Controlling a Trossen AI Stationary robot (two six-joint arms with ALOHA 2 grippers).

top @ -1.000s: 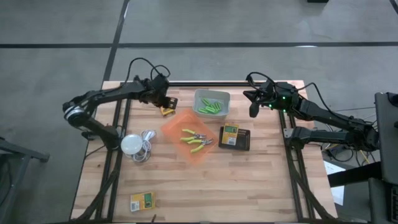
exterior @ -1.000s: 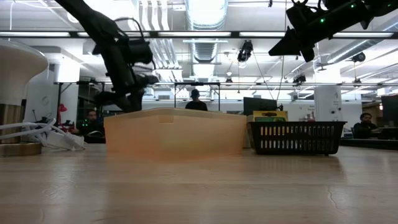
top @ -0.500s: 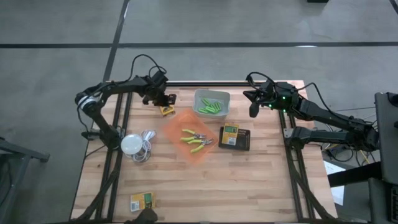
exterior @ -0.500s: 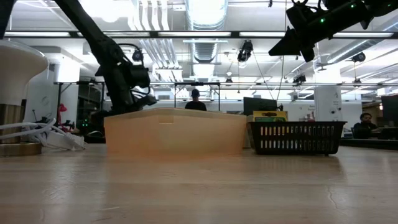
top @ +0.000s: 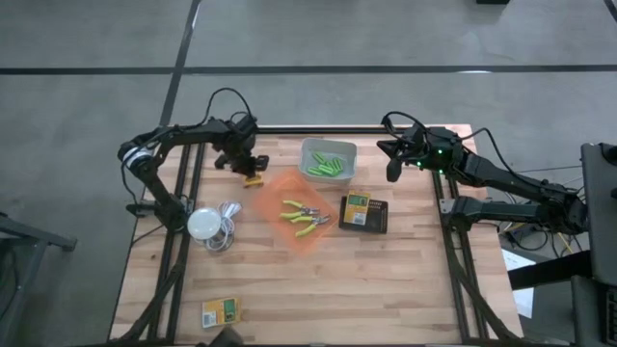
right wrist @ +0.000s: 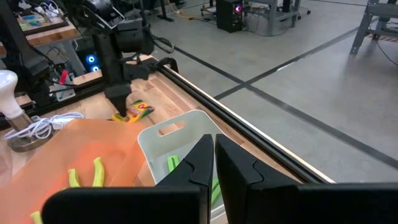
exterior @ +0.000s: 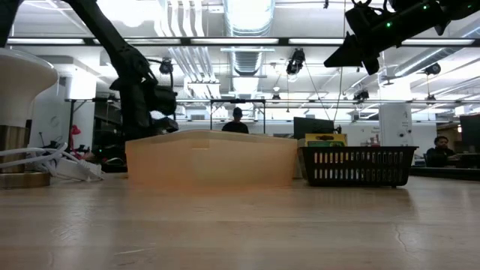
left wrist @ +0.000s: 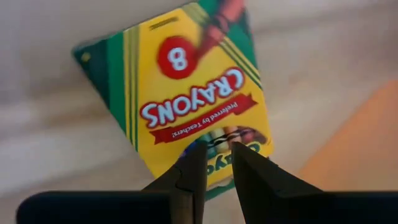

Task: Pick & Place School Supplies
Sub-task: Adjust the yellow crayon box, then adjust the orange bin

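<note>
The left pincer hangs clenched over the crayon box, fingertips nearly together just above its printed face; the box lies flat on the tabletop at 10 o'clock from the orange bin. The right pincer, also clenched, waits at 3 o'clock from the grey bin

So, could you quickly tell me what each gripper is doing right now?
Left gripper: nearly shut, fingertips on the crayon box beside the orange bin.
Right gripper: shut, empty, raised to the right of the grey bin.
</note>
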